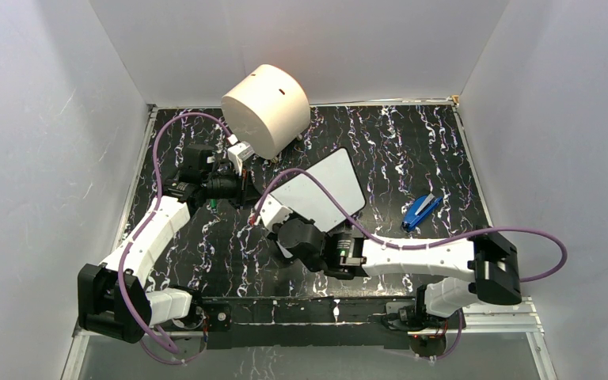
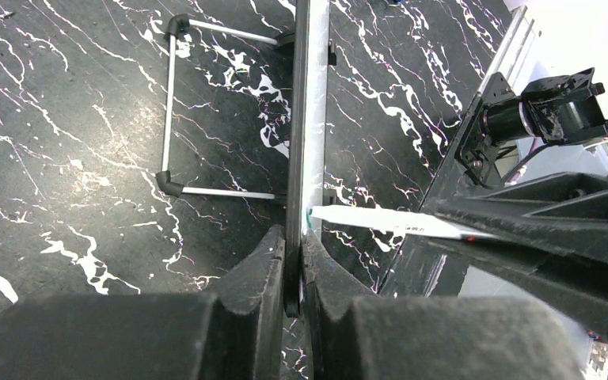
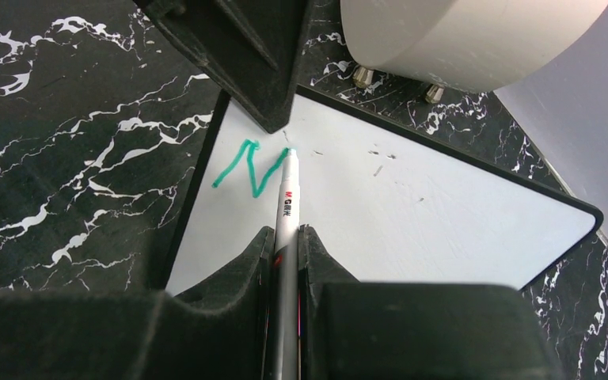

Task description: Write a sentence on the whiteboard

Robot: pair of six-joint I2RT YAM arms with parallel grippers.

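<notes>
Holding, left gripper [image 2: 293, 245]: fingers pinched narrow on the thin black rim of the whiteboard [image 2: 307, 119]. This wrist sees the board edge-on, running straight away from the fingertips.
Holding, right gripper [image 3: 286, 237]: closed tight on the barrel of a white marker [image 3: 287, 202], which sticks out ahead between the fingers.
Marker tip: green, meeting the white face of the board close to where the left gripper clamps the rim.
Lettering: a single green "N" [image 3: 245, 168], slanted, near the board's left edge as the right wrist sees it. The marker tip sits at the upper end of its last stroke. A few small dark flecks lie on the board to the right of it.
Board position: mid-surface, directly ahead of the right gripper and between the two grippers. It is raised off the surface at a tilt, writing face toward the right arm.
Board back: a thin wire stand [image 2: 170, 119] juts from the side facing away from the marker and reaches the surface.
Surface [image 1: 412, 150]: black with white marbling.
Cream cylinder [image 1: 267, 109]: large, just behind the board at the far edge. The right wrist view shows small metal feet underneath.
Blue stapler-like item [image 1: 421, 212]: lying on the surface to the right of the board, apart from both grippers.
</notes>
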